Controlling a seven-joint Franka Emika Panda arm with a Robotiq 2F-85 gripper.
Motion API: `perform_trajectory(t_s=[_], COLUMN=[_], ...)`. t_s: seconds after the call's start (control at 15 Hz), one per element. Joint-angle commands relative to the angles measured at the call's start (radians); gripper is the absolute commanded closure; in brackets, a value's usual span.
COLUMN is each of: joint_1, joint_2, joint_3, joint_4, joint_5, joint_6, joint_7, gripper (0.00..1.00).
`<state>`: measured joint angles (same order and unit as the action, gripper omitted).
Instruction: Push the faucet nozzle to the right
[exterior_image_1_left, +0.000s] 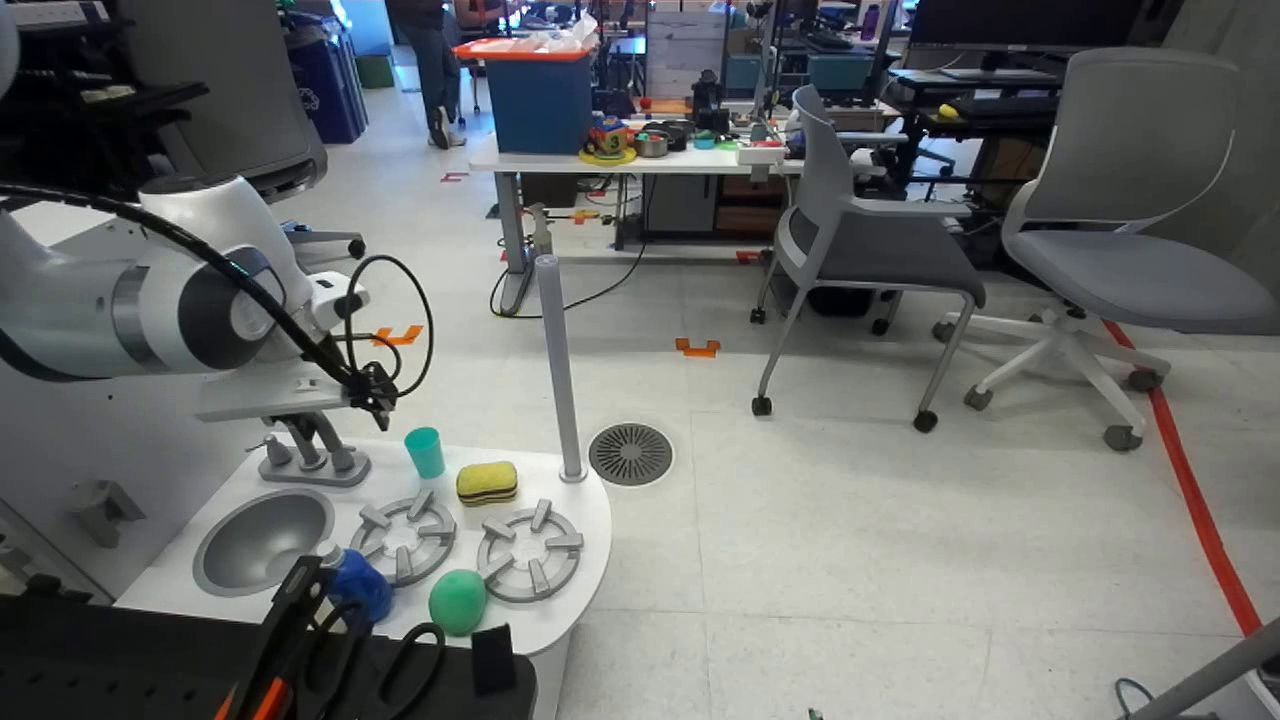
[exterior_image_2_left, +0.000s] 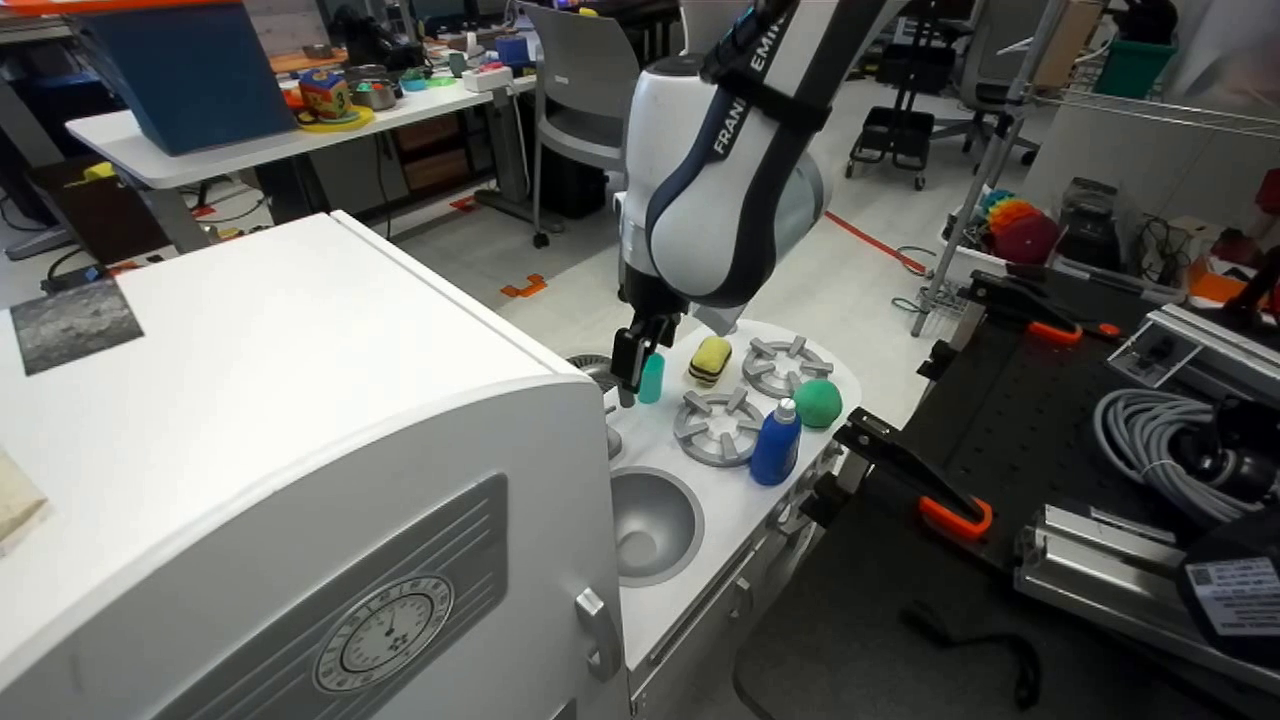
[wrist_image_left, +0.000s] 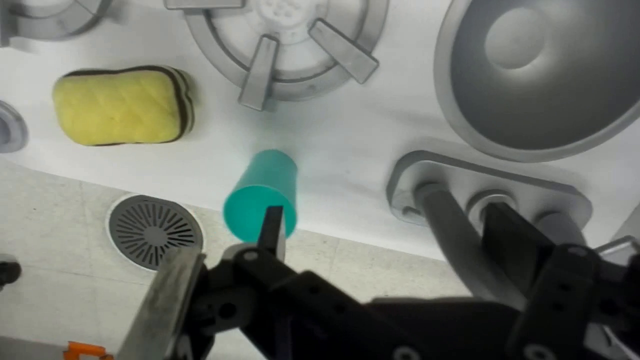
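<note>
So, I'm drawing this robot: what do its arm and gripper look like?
The arm is white and rounded, with grey bands and a dark panel bearing white lettering beginning FRAN. A black strap crosses it; a black cable runs alongside. The gripper is black and angular, with bolted joints.

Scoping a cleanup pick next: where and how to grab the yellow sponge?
Grip the yellow sponge at mid-length from straight above, pinching across its two long sides. It lies flat on the white counter, yellow face up, and is clearly longer than wide, so the narrow way is likely the easier span.
</note>
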<state>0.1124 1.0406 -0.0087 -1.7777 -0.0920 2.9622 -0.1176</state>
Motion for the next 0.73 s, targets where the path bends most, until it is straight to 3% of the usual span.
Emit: perform_trajectory(t_s=[0.0, 0.2, 0.33, 0.47, 0.53, 0.67], joint_1=[-0.047, -0.085, -0.117, -0.106, -0.105, -0.102], joint_2=[-0.044, -0.093, -0.185, -0.299, -0.170, -0.251], joint_3=[-0.027, -0.024, 0.017, 0.014, 0.000, 0.007], joint_4=[0.013, 0.018, -0.051, -0.136, -0.023, -0.080], joint_5=[0.009, 0.023, 0.047, 0.072, 0.044, 0.058], joint_6=[-0.024, -0.053, -0.171, -0.308, -0.217, -0.288], joint_7=[0.038, 0.060, 0.072, 0.111, 0.081, 0.098], gripper=[0.00, 0.00, 0.00, 0.00, 0.00, 0.00])
